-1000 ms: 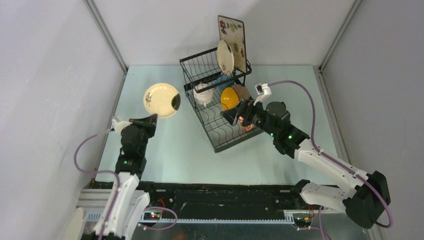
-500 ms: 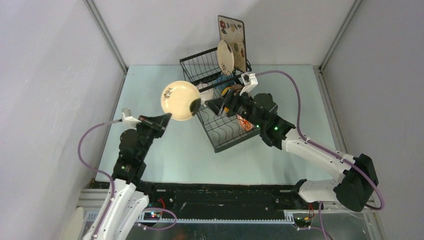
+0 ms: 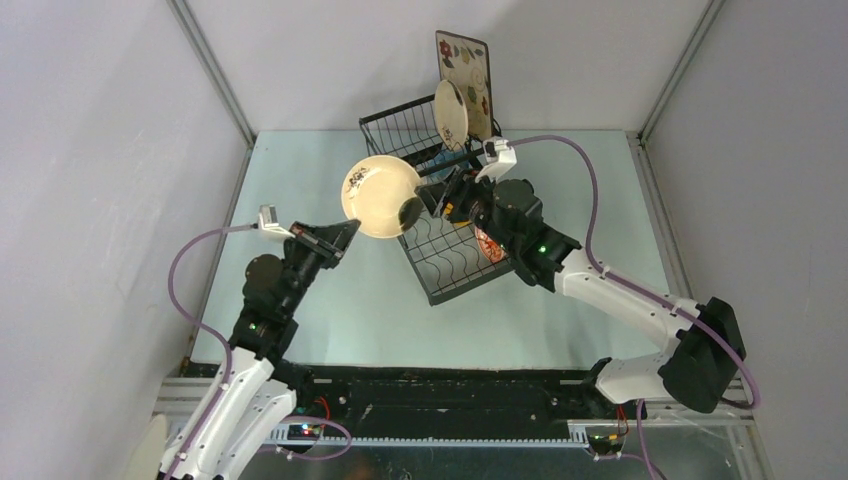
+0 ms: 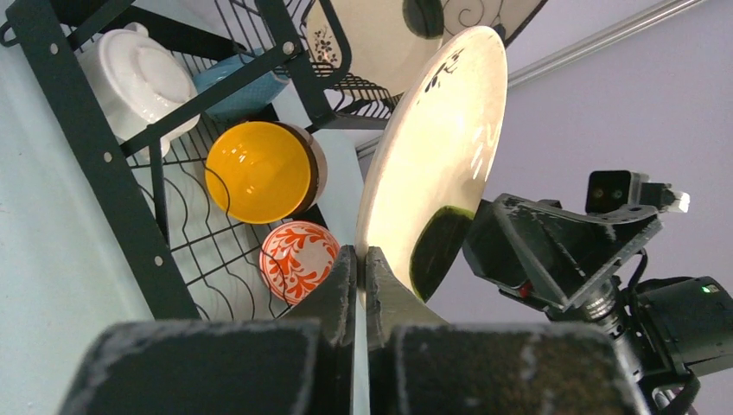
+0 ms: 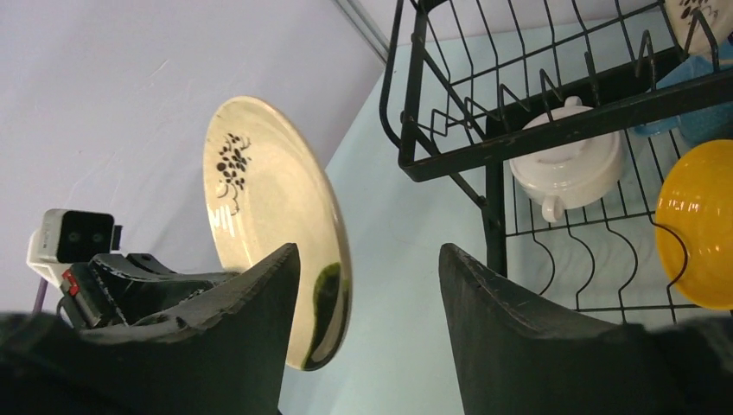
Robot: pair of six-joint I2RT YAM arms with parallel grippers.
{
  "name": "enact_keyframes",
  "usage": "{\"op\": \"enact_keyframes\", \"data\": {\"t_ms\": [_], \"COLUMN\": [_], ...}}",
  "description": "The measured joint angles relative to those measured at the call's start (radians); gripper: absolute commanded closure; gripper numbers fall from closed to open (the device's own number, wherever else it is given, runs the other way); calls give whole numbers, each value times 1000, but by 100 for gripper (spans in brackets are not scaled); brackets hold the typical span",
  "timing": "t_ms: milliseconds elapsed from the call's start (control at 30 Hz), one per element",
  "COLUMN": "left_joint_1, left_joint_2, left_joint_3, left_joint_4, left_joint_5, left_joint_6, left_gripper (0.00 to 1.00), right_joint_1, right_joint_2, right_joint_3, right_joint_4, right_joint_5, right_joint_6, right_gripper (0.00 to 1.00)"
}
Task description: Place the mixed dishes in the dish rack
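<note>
The left arm point(image 3: 262, 300), near-left of the dish rack point(image 3: 395, 130), and the right arm point(image 3: 620, 297), near-right of it, share white link shells, bulky black joint housings and a small green light point(image 3: 541, 248) each. A lilac cable point(image 3: 592, 190) loops from each arm to a white camera block point(image 3: 497, 155), and the fingers point(image 5: 510, 346) are matte black wedges, scuffed grey on the left gripper point(image 4: 361, 252).
</note>
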Motion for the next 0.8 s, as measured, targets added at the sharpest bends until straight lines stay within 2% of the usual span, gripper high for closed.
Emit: {"op": "enact_keyframes", "data": {"t_ms": [167,233,267,333,400,533,567,667,800], "left_joint_1": [0,-1,-1,-2,-2,0,-1,-2,-2], "left_joint_2": [16,30,38,56,73,90,90,81,43], "left_joint_3": [0,0,0,0,0,0,0,13,27], "left_joint_4": [34,50,60,81,87,94,93,56,-5], "left_joint_5": [20,34,43,63,72,74,74,55,11], "left_joint_6": [-1,-1,-1,0,2,9,16,42,87], "left_gripper": [100,100,100,100,97,70,57,37,28], "right_joint_1": [1,2,2,2,2,1,1,2,-11], "right_joint_2": [19,35,41,49,50,50,50,50,51], "right_joint_3": [3,16,21,30,34,43,47,76,183], "right_joint_4": [-3,-5,-6,-8,-11,-29,-35,-73,-156], "right_joint_5": [-2,-13,-16,-25,-27,-22,-19,13,96], "right_joint_6": [-2,-2,-6,-5,-5,-22,-29,-60,-148], "right_gripper": [46,61,78,98,100,100,100,100,100]}}
